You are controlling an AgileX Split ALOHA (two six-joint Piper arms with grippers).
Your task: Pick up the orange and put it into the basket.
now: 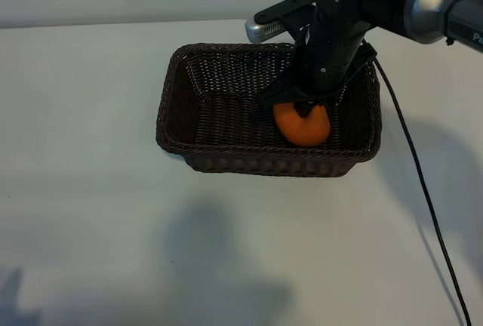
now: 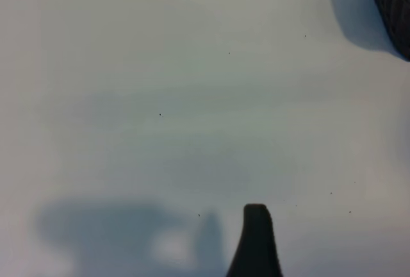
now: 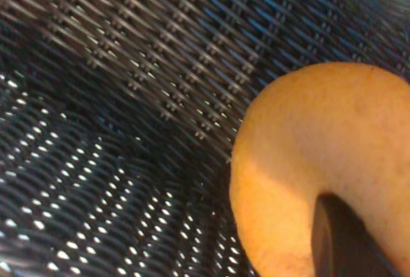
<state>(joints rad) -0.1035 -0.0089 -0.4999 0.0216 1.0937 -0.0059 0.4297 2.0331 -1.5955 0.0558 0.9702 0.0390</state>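
Observation:
The orange (image 1: pixel 302 126) is low inside the dark brown woven basket (image 1: pixel 175 107), at its right end near the front wall. My right gripper (image 1: pixel 306 110) reaches down into the basket from above and is shut on the orange. In the right wrist view the orange (image 3: pixel 320 136) is close up at the right of the frame with one dark finger (image 3: pixel 339 238) against it, over the basket's weave (image 3: pixel 128 65). I cannot tell whether the fruit touches the basket floor. Of my left gripper only one dark finger (image 2: pixel 256 245) shows, over bare table, open, with a basket corner (image 2: pixel 394 8) far off.
The basket stands on a plain white table (image 1: pixel 113 228). A black cable (image 1: pixel 423 190) trails from the right arm across the table's right side toward the front edge. The arm's shadows fall on the table in front of the basket.

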